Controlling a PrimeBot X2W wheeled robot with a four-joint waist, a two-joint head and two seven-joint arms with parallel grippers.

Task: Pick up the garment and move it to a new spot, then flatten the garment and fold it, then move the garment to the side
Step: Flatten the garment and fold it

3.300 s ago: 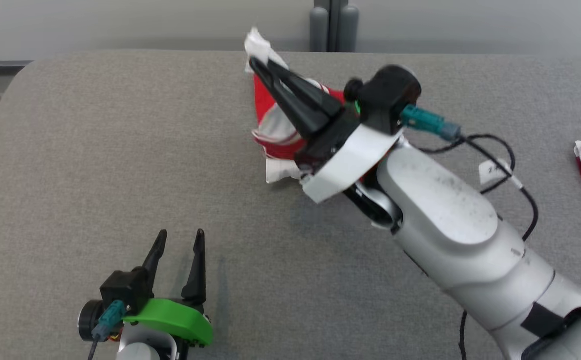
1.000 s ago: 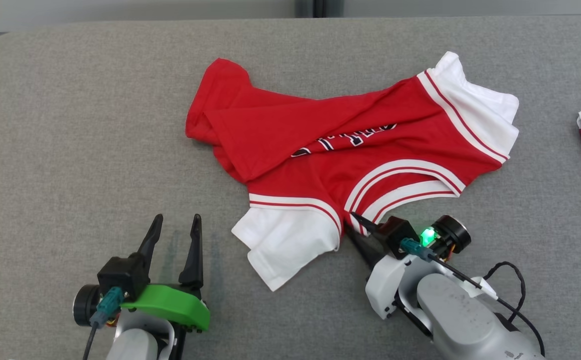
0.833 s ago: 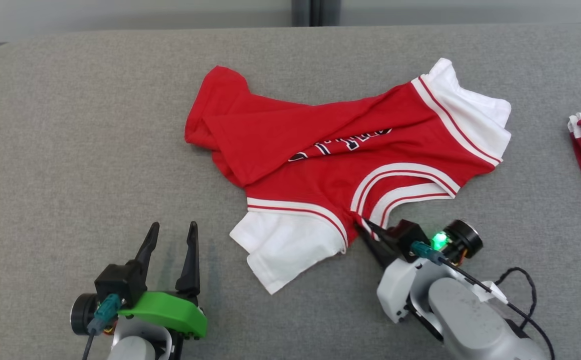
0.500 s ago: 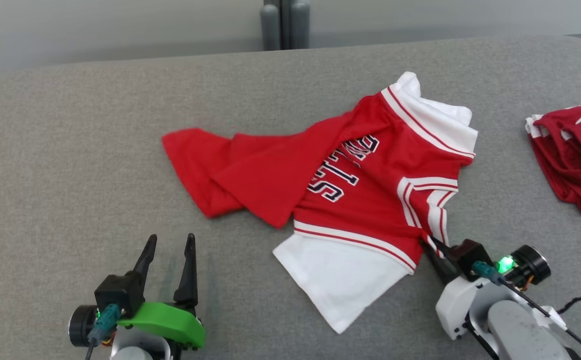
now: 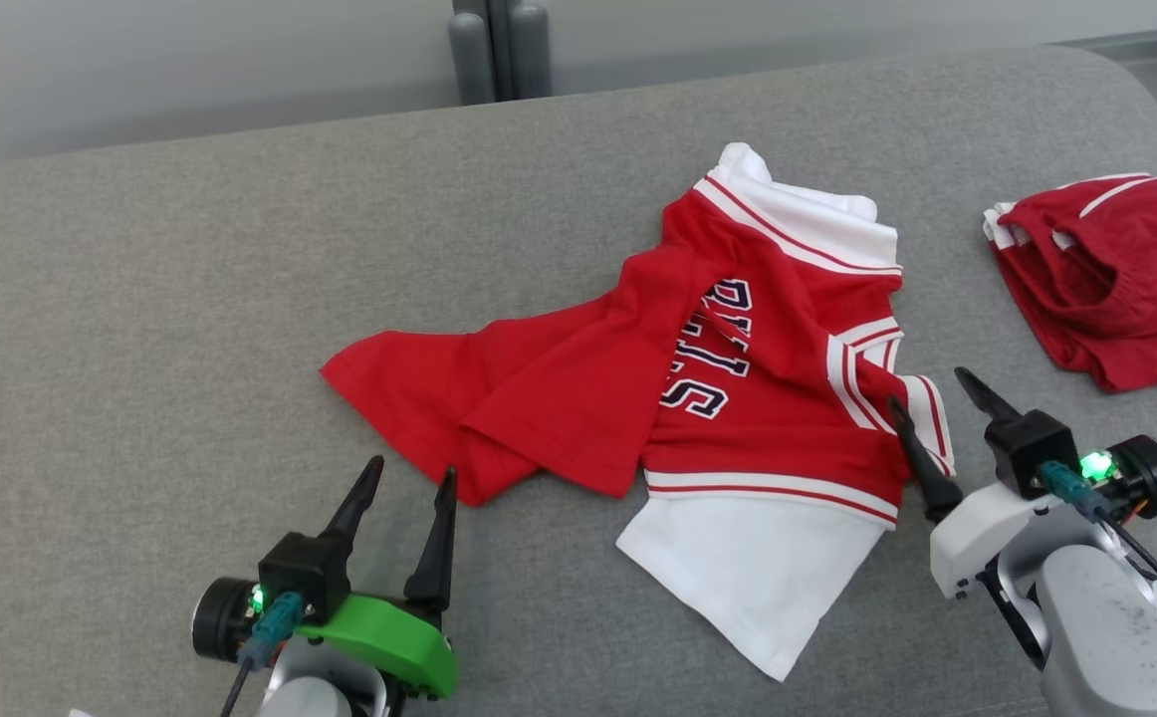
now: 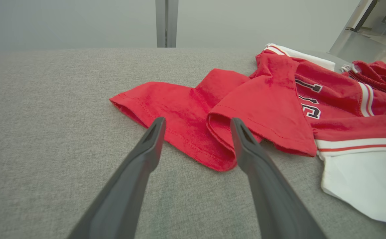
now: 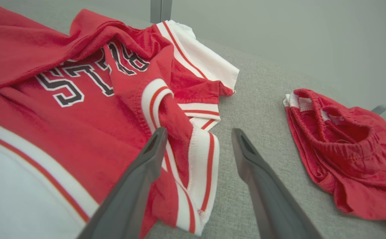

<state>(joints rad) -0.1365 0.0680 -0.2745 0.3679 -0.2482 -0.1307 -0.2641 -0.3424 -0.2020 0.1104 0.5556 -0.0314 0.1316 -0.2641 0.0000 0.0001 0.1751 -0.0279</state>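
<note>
The garment (image 5: 738, 398), a red jersey with white sleeves and dark lettering, is lying crumpled on the grey padded table (image 5: 160, 299), right of centre in the head view; its red lower half is bunching in folds toward the left, 1 white sleeve is spreading toward the near edge and the other is lying at the far side; the right gripper (image 5: 929, 388) is sitting at the garment's right edge with its 2 fingers spread apart, gripping nothing; in the right wrist view the right gripper (image 7: 198, 131) is straddling the red-and-white striped trim, 1 finger (image 7: 140, 172) showing in front of the cloth and the other over bare table; whether either finger is touching the cloth I cannot tell; the left gripper (image 5: 411, 468) is hovering at the lower left, its 2 fingers also standing wide apart and empty, pointing at the folded red hem; in the left wrist view that hem is lying just beyond the fingertips (image 6: 154, 136); a second red garment (image 5: 1106, 279) is lying in a heap at the table's right end, apart from the jersey; a grey post (image 5: 499, 50) is rising behind the far edge
</note>
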